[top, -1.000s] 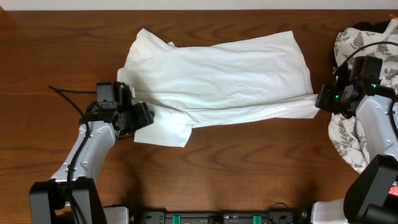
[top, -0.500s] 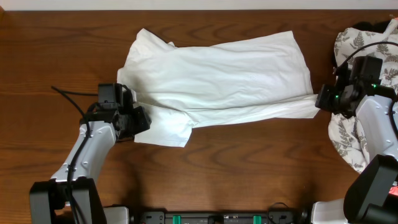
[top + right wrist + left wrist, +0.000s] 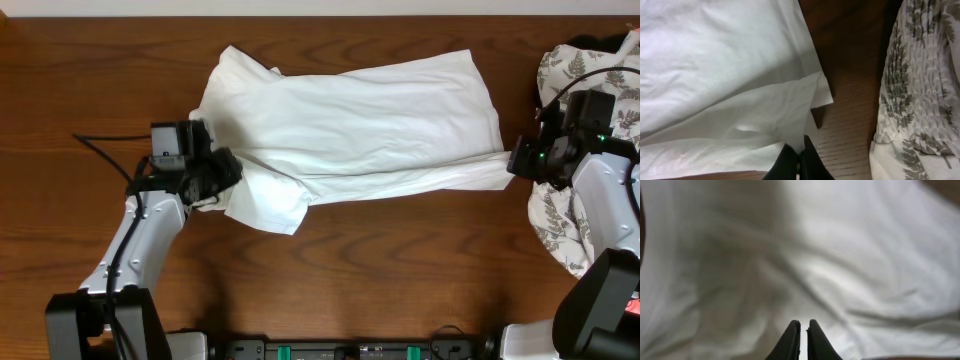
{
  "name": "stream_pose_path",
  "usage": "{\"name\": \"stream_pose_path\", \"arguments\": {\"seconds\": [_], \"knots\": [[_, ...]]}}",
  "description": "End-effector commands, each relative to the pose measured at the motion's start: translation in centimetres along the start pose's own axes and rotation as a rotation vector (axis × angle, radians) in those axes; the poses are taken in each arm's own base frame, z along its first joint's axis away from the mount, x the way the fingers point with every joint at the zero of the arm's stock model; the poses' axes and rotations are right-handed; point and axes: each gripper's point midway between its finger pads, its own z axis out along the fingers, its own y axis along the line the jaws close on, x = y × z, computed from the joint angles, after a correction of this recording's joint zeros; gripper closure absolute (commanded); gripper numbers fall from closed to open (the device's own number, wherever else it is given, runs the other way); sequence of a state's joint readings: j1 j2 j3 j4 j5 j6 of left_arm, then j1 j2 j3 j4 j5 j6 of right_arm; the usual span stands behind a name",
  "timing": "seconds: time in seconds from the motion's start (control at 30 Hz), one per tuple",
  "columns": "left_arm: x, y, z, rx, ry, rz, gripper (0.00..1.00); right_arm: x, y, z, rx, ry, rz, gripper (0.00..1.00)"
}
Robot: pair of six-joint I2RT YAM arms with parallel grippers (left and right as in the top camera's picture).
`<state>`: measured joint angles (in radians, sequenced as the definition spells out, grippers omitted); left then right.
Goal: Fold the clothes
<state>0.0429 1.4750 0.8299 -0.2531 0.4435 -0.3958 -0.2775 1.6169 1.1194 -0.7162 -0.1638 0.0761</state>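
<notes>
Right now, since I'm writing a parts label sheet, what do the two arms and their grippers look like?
Both have white tube links with black joints. The left arm has a thin black cable running off its wrist. The right arm carries a looping black cable and small green lights. The left gripper and right gripper each end in two slim black tapered fingers.

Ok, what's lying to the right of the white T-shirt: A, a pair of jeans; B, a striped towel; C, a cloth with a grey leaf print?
C: a white cloth printed with grey fern leaves lies bunched just right of the T-shirt.
</notes>
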Motion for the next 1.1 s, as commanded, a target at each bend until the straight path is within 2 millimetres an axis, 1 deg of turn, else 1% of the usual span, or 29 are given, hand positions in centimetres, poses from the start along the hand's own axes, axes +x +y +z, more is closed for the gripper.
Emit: {"name": "stream_pose_path", "arguments": {"seconds": [0.0, 0.1, 0.2, 0.27, 0.33, 0.37, 0.4, 0.43, 0.5, 0.57, 0.67, 0.7, 0.73, 0.77, 0.8, 0.83, 0.87, 0.97, 1.07], "knots": [[-1.5, -1.4, -0.5, 0.049, -0.043, -0.046, 0.92, 0.1, -0.1, 0.2, 0.0, 0.006, 0.017, 0.99], [-2.2, -1.8, -0.5, 0.063, -0.07, -0.033, 0.92, 0.1, -0.1, 0.2, 0.0, 0.006, 0.017, 0.99], [-2.1, -1.7, -0.5, 0.061, -0.066, -0.035, 0.92, 0.1, -0.1, 0.2, 0.0, 0.006, 0.017, 0.99], [-1.2, -1.2, -0.4, 0.036, -0.033, -0.024, 0.92, 0.2, -0.1, 0.2, 0.0, 0.009, 0.017, 0.99], [0.1, 0.5, -0.4, -0.044, 0.011, -0.006, 0.85, 0.3, -0.1, 0.2, 0.001, 0.013, 0.018, 0.99], [0.8, 1.4, -0.5, -0.089, 0.034, -0.013, 0.83, 0.3, -0.1, 0.2, 0.001, 0.014, 0.018, 0.99], [1.6, 2.1, -0.6, -0.127, 0.061, -0.015, 0.77, 0.4, -0.1, 0.2, 0.001, 0.015, 0.018, 0.99], [2.3, 2.7, -0.7, -0.154, 0.09, -0.009, 0.73, 0.4, -0.1, 0.2, 0.001, 0.015, 0.018, 0.99], [3.5, 3.6, -1.1, -0.197, 0.139, 0.01, 0.68, 0.3, -0.1, 0.2, 0.001, 0.013, 0.018, 0.99], [4.3, 3.9, -1.2, -0.206, 0.174, 0.04, 0.64, 0.3, -0.1, 0.2, 0.001, 0.012, 0.018, 0.99], [4.4, 4.0, -1.3, -0.205, 0.186, 0.109, 0.6, 0.1, -0.1, 0.2, 0.0, 0.005, 0.016, 0.99], [4.2, 4.4, -1.4, -0.225, 0.179, 0.132, 0.6, 0.1, -0.1, 0.2, 0.0, 0.003, 0.016, 0.99], [3.9, 5.0, -1.5, -0.263, 0.166, 0.152, 0.56, 0.0, -0.1, 0.2, 0.0, 0.002, 0.016, 0.99], [3.3, 6.0, -1.7, -0.324, 0.145, 0.182, 0.48, 0.0, -0.1, 0.2, 0.0, 0.002, 0.016, 0.99], [2.9, 6.7, -1.9, -0.365, 0.133, 0.209, 0.44, 0.0, -0.1, 0.2, 0.0, 0.002, 0.016, 0.99], [2.6, 7.3, -2.1, -0.406, 0.124, 0.237, 0.41, 0.0, -0.1, 0.2, 0.0, 0.001, 0.016, 0.99], [2.5, 7.5, -2.2, -0.418, 0.12, 0.244, 0.39, 0.0, -0.1, 0.2, 0.0, -0.001, 0.015, 0.99], [2.3, 7.5, -2.1, -0.414, 0.118, 0.275, 0.37, -0.4, -0.1, 0.2, -0.001, -0.015, 0.013, 0.99], [2.9, 7.7, -1.9, -0.411, 0.134, 0.287, 0.37, -0.6, -0.1, 0.2, -0.002, -0.024, 0.012, 0.99]]}}
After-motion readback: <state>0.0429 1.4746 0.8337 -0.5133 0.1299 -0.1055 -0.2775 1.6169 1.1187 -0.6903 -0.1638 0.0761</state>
